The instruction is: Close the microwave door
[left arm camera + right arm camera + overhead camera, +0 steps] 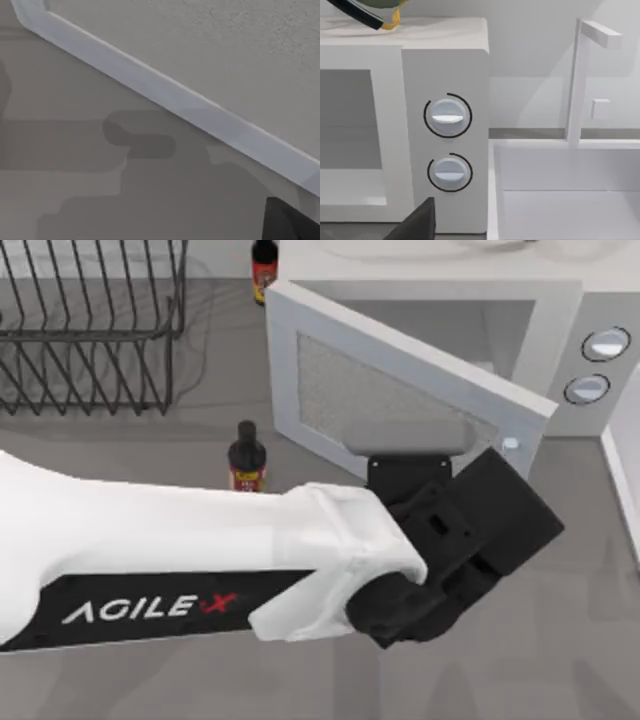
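Right in front of the white microwave [560, 330] the microwave door [400, 390] stands partly open, swung out at a slant from the box, so the inside of the microwave shows behind it. The door is white with a grey speckled window. My left arm [180, 560] reaches across from the left, and its black wrist end [450, 540] sits close against the outer face of the door, near the door's free edge. I cannot tell if the left jaws are apart or together, because the wrist hides them. From the left wrist view, the door's pale edge [165, 92] runs slanting just above the grey table [75, 175].

Two round knobs [447, 116] sit one over the other on the front of the microwave, on the side away from the door's hinge. Beside the microwave, past the knobs, is a white sink [565, 190] with a white tap [580, 80].

Near the door's hinge side, a small dark bottle [246, 457] stands on the table. Another bottle [264, 268] stands at the microwave's back corner. A wire dish rack [90, 325] sits well apart from the microwave, past both bottles.
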Tool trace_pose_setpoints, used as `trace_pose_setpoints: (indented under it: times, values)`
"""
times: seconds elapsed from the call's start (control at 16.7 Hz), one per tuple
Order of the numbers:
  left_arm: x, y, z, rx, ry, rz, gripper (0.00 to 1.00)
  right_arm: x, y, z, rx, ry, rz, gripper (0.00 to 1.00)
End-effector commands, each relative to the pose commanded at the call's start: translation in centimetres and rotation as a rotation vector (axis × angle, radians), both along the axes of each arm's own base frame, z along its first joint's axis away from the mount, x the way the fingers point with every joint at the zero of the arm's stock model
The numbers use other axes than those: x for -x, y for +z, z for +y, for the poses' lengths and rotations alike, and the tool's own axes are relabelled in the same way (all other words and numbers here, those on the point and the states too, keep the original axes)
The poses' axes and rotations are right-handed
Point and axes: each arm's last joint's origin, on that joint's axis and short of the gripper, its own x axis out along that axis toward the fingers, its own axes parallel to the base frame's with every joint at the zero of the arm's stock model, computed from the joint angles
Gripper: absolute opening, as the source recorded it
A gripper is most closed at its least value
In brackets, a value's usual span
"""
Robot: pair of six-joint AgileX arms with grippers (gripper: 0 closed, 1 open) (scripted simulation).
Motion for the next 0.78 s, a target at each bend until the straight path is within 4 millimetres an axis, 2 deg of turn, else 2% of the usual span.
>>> trace_pose_setpoints:
  times: [0.24,0.36,0.78]
  values:
    - [-0.1,0.1,0.0,0.004,0.002,0.0,0.0,0.0,0.0,0.0,0.0,0.0,0.0,1.0]
    - [-0.1,-0.2,-0.9,-0.006,0.002,0.005,0.0,0.0,0.0,0.0,0.0,0.0,0.0,1.0]
    - [-0.1,0.6,-8.3,0.018,0.002,-0.005,0.0,0.0,0.0,0.0,0.0,0.0,0.0,1.0]
